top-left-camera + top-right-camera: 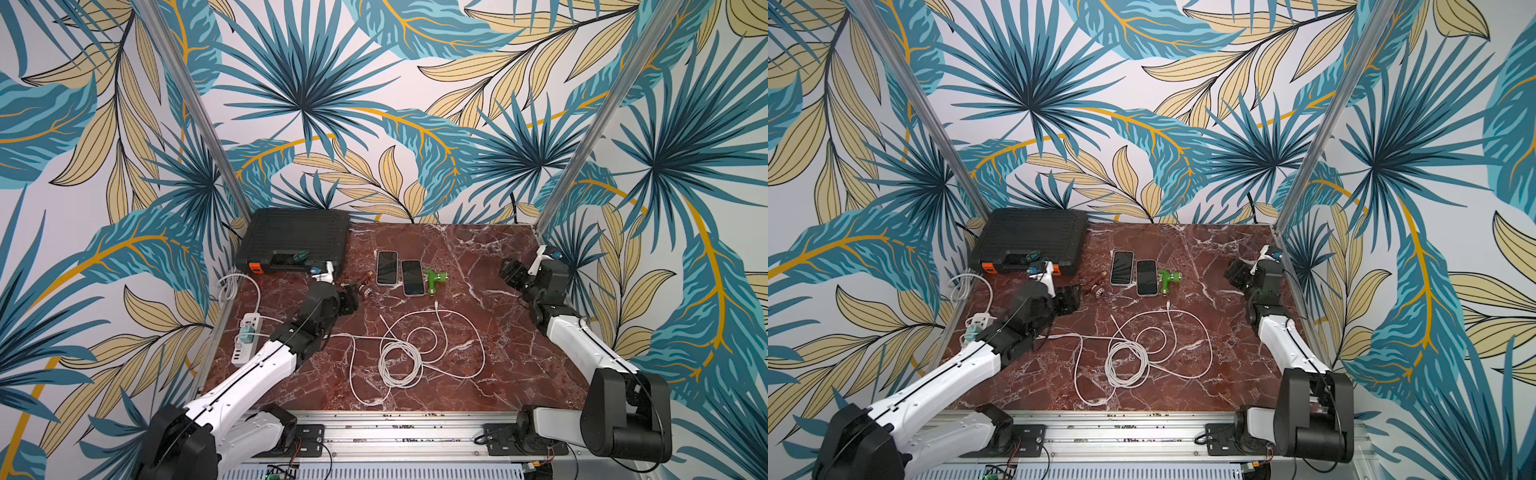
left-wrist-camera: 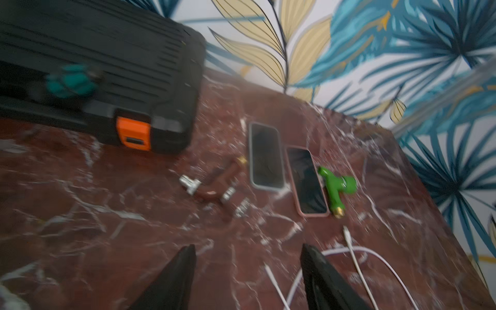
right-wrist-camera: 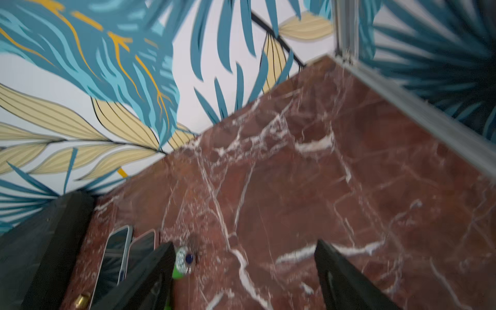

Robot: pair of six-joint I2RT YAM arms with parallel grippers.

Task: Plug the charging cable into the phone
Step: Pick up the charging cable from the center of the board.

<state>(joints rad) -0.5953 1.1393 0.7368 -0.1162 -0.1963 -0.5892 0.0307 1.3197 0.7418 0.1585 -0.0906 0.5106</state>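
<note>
Two phones lie screen-up side by side at the back middle of the marble table: a grey-cased phone (image 1: 387,267) (image 1: 1121,267) (image 2: 265,155) and a pink-cased phone (image 1: 412,277) (image 1: 1146,277) (image 2: 307,182). In front of them the white charging cable (image 1: 401,357) (image 1: 1127,361) lies in loose coils, its plug end (image 1: 435,304) (image 2: 346,230) pointing at the pink-cased phone, a short way off. My left gripper (image 1: 351,299) (image 2: 248,249) hovers open and empty, left of the phones. My right gripper (image 1: 509,272) (image 3: 245,244) is open and empty at the far right.
A black tool case (image 1: 297,241) with an orange latch fills the back left corner. A brown fitting (image 1: 361,286) lies left of the phones, a green tee fitting (image 1: 435,279) right of them. A white power strip (image 1: 247,338) sits at the left edge.
</note>
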